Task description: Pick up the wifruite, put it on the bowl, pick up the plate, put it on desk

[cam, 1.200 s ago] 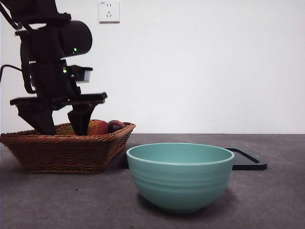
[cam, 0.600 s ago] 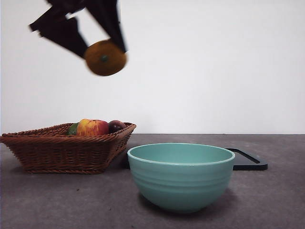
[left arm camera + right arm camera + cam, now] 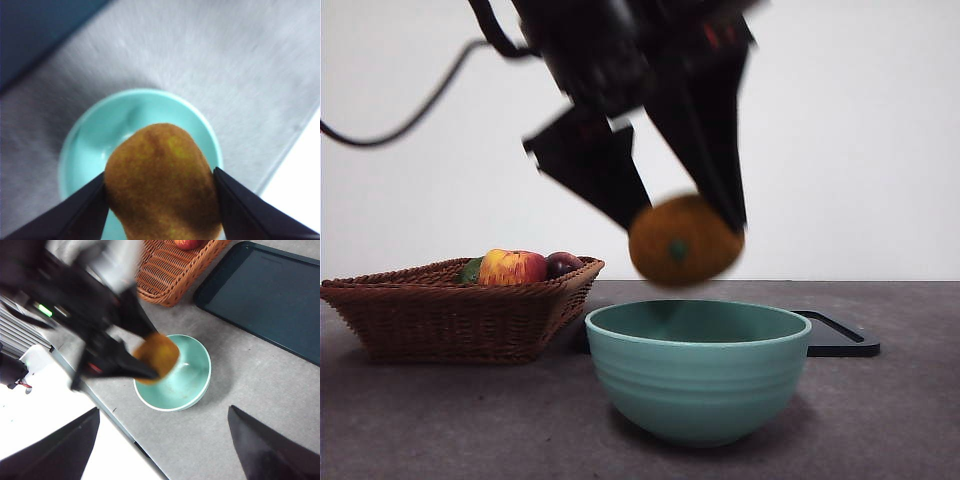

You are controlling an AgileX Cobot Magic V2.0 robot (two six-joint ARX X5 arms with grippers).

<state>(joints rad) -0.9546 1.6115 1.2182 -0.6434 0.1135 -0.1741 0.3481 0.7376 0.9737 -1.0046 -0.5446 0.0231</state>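
Left fingers (image 3: 161, 197) w/ wifruite (image 3: 684, 241), now over bowl (image 3: 698, 368)

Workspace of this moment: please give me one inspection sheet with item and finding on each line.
Surface: matte dark grey tabletop, mottled.
Job's things: small brown oval kiwifruit held just above the mint-green ridged ceramic bowl, not yet inside; flat dark tray lies beyond the bowl.
Clutter: brown wicker basket holding a red-and-yellow apple and a dark purple round fruit.
Grippers: left gripper shut on the kiwifruit; right gripper open, high above the table.
Cables: black cable trailing from the left arm.
Surroundings: plain white wall.
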